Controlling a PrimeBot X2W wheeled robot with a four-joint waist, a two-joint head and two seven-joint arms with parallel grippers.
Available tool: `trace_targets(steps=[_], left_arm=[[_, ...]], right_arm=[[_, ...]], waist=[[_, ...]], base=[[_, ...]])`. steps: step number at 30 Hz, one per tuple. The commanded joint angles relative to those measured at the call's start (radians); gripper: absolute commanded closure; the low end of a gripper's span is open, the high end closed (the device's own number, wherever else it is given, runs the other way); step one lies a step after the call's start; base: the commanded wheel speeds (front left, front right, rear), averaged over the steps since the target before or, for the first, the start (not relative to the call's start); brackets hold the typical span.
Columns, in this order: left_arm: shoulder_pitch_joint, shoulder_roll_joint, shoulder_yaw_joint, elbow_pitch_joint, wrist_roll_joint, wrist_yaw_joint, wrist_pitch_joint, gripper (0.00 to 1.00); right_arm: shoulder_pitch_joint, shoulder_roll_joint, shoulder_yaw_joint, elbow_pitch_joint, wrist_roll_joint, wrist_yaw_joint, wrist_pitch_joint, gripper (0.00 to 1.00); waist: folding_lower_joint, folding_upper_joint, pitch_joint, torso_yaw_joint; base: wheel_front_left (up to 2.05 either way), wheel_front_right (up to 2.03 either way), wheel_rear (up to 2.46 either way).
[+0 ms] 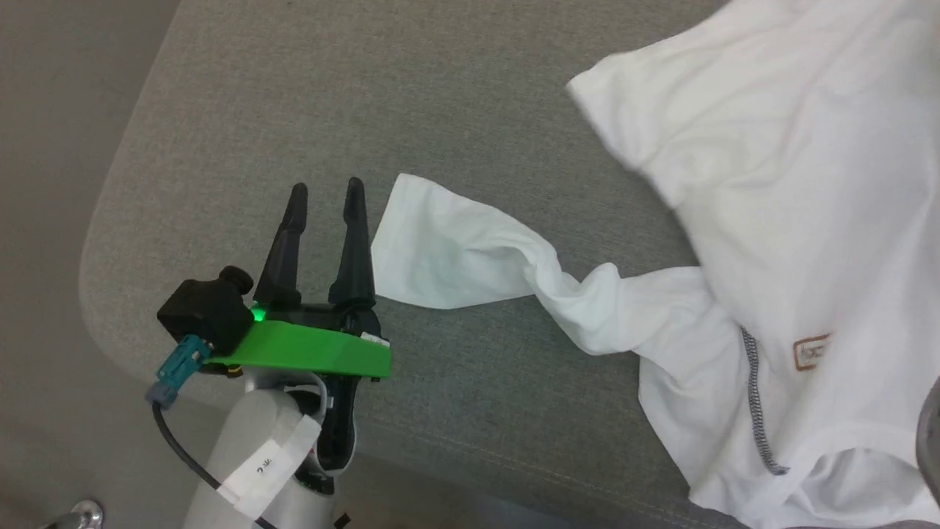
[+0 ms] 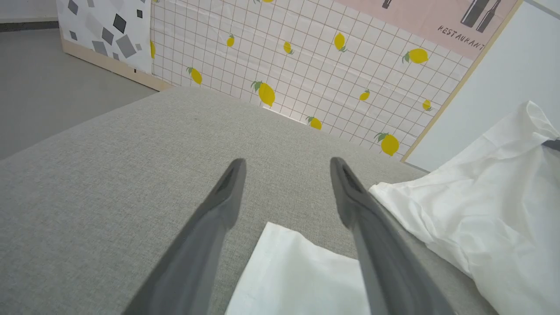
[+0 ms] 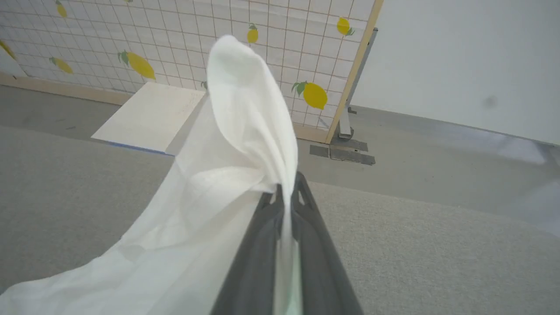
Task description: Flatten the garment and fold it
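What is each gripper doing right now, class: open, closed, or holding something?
Left gripper: open, holding nothing.
Right gripper: closed on a fold of the garment.

Site: a staged robot test room, not a real home or shop. Evidence: free-standing backdrop panels with pale wood edging. These are a lemon-print grid panel (image 2: 306, 65), a terrazzo-pattern panel (image 2: 105, 30) and a pink poster (image 2: 437, 17) lettered "RESTAURANT" (bottle silhouettes above the word). A metal foot (image 3: 345, 127) props one panel on the bare grey floor (image 2: 52, 78), with a plain white wall (image 3: 459, 57) behind. The surface (image 1: 367, 95) is grey woven fabric. The left gripper (image 1: 327, 185) carries a green bracket (image 1: 308, 353) and a taped label (image 1: 268, 463).
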Motion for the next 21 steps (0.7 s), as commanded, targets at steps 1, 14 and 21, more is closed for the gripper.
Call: trace_targets(steps=[1, 14, 21], left_arm=[[-0.015, -0.002, -0.004, 0.001, -0.017, 0.001, -0.004, 0.00], [0.015, -0.002, 0.005, 0.023, 0.005, -0.002, -0.004, 0.00], [0.051, -0.002, 0.032, 0.047, 0.047, -0.013, -0.004, 0.00]], right_arm=[[-0.019, -0.004, -0.062, -0.019, -0.052, -0.002, -0.016, 1.00], [0.159, 0.062, -0.338, -0.005, -0.177, -0.002, 0.076, 0.00], [0.386, 0.100, -0.150, -0.090, 0.102, -0.002, -0.182, 0.00]], waist=[[-0.0001, 0.0000, 0.008, 0.019], [-0.0001, 0.0000, -0.050, -0.024], [-0.0001, 0.0000, -0.145, -0.115]], base=[[0.00, 0.00, 0.00], [0.00, 0.00, 0.00], [0.00, 0.00, 0.00]])
